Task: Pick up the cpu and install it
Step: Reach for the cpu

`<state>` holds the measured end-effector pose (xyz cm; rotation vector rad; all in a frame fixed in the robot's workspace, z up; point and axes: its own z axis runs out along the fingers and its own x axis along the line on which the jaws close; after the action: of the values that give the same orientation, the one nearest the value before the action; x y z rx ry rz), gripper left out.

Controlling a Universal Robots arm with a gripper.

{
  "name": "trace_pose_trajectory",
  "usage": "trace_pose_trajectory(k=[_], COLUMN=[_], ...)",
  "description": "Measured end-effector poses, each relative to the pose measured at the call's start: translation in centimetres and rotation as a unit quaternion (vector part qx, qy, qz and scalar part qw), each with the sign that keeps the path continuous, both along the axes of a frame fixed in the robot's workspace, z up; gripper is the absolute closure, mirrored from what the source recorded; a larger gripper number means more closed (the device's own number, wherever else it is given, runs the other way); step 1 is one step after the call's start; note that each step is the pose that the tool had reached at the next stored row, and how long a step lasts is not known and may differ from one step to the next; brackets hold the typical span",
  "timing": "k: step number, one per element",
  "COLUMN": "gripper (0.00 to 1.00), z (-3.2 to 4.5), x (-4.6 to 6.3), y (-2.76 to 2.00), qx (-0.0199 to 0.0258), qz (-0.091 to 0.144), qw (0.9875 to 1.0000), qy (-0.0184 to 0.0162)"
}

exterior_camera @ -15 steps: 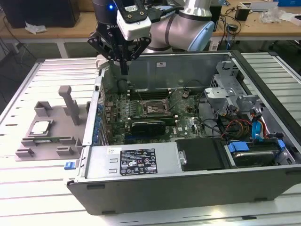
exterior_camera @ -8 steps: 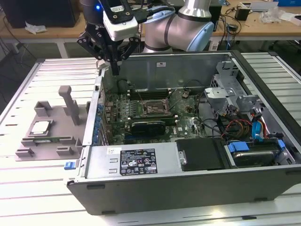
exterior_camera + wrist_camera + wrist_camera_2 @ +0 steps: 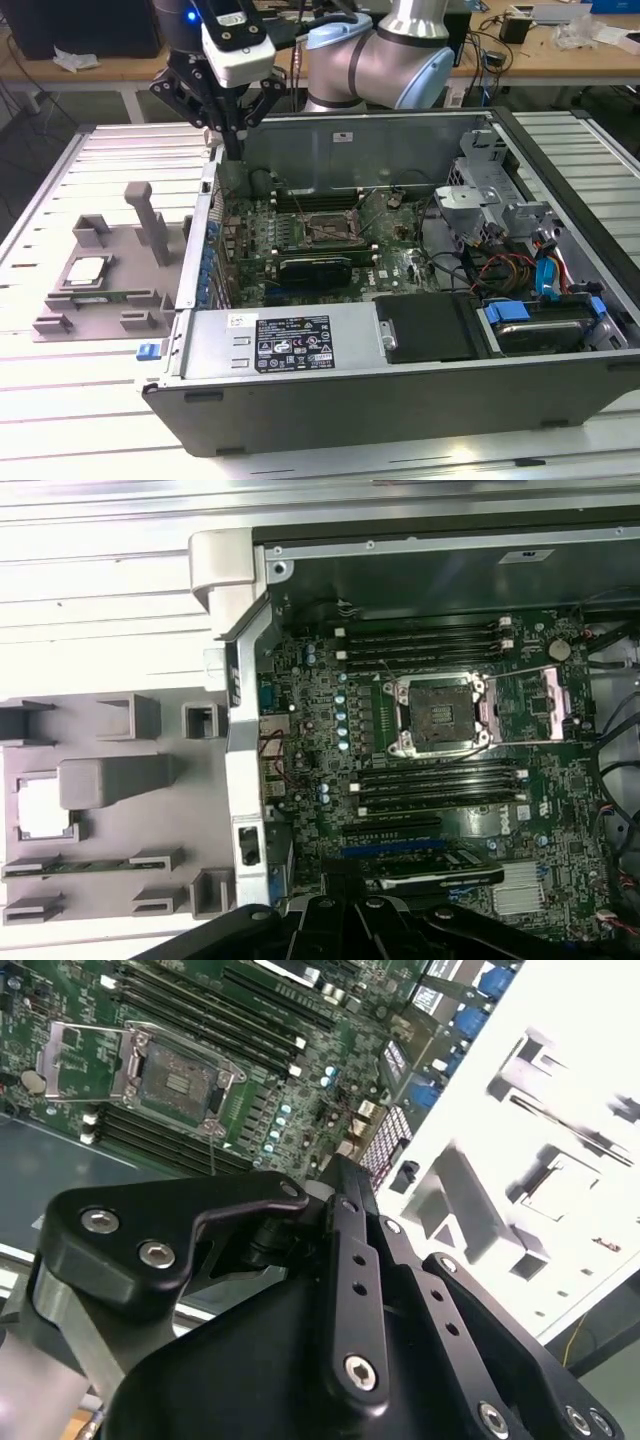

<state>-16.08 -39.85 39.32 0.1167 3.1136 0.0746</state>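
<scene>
One slatted table (image 3: 70,425), cpu (image 3: 85,270) on holder (image 3: 105,318), benches (image 3: 570,62) behind

1. Gripper (image 3: 234,152): black fingers, white body.
2. Arm (image 3: 385,65): silver with pale blue caps.
3. Board (image 3: 300,225) near the gripper: green, with black slots.
4. Cpu (image 3: 88,268), well apart from the gripper: pale silver.
5. Holder (image 3: 110,300) under the cpu: plain grey.
6. Case (image 3: 400,400): dark grey.
7. Clips (image 3: 510,311) and wires (image 3: 500,268), at the case end far from the gripper: blue clips; red and yellow wires.
8. Table (image 3: 60,420): white, ribbed.
</scene>
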Motion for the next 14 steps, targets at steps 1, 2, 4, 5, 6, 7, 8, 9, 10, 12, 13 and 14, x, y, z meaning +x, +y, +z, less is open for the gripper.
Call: trace_pose_trajectory(k=[1,2,4,5,6,7,8,9,10,12,13,14], gripper=[0.89,0.89,0.89,0.89,0.89,0.89,0.89,0.89,0.89,0.89,0.89,0.89], z=[0.00,0.00,0.00,0.01,0.00,0.00,0.00,0.00,0.00,0.00,0.00,0.00], x=[-0.2,-0.4,-0.7,-0.8,-1.1,-1.3,-1.5,-1.7,-2.1,-2.4,-2.6,-2.9], y=[0.00,0.00,0.00,0.00,0.00,0.01,0.01,0.02,0.04,0.05,0.06,0.07], qx=[0.0000,0.0000,0.0000,0.0000,0.0000,0.0000,0.0000,0.0000,0.0000,0.0000,0.0000,0.0000], qz=[0.000,0.000,0.000,0.000,0.000,0.000,0.000,0.000,0.000,0.000,0.000,0.000], qw=[1.0000,1.0000,1.0000,1.0000,1.0000,1.0000,1.0000,1.0000,1.0000,1.0000,1.0000,1.0000], qy=[0.0000,0.0000,0.0000,0.0000,0.0000,0.0000,0.0000,0.0000,0.0000,0.0000,0.0000,0.0000])
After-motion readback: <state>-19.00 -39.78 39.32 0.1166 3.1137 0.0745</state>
